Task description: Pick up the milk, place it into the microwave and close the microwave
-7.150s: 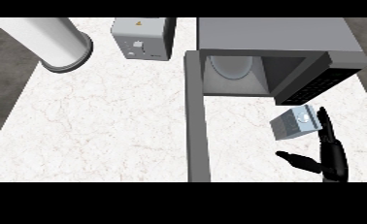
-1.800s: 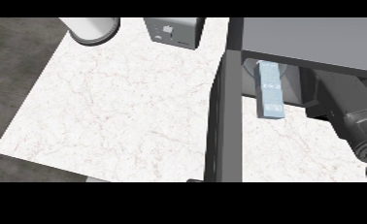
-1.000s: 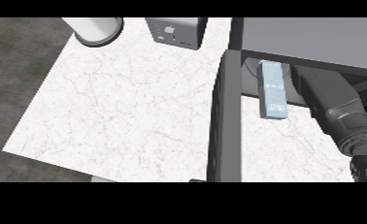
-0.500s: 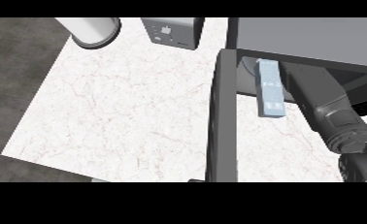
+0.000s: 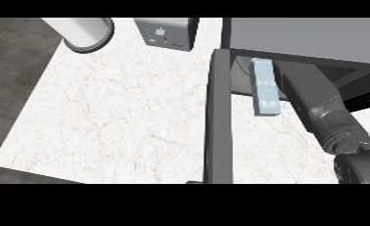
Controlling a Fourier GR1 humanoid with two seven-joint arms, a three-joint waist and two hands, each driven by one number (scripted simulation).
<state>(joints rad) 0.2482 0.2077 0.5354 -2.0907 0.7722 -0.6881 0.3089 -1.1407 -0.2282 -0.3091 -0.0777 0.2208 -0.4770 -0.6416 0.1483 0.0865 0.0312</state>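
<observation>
— Where is the milk?

— The slim pale blue milk carton (image 5: 265,88) shows at the mouth of the boxy grey microwave (image 5: 296,36), top right; its far end lies at the front edge of the oven's top, and its near end reaches down towards the white marble worktop (image 5: 123,107); whether it rests on the oven floor I cannot tell.

— And the door?

— The dark grey microwave door (image 5: 219,122) stands wide open; it is seen edge-on, a long bar running from the oven's left corner down to the lower edge of the view; the carton sits just to its right.

— What is the hand doing?

— Only the grey right forearm (image 5: 321,110) shows; it comes in from the lower right corner and slants up into the oven's opening, close against the carton's right side; the right hand is hidden under the oven's top, so I cannot tell how far open it is or whether it has hold of anything.

— Anything else about?

— A white cylinder with a grey rim (image 5: 83,32) at the top left; a small grey box-shaped appliance (image 5: 168,32) beside it, near the microwave; dark grey floor (image 5: 22,73) beyond the worktop's left edge.
</observation>
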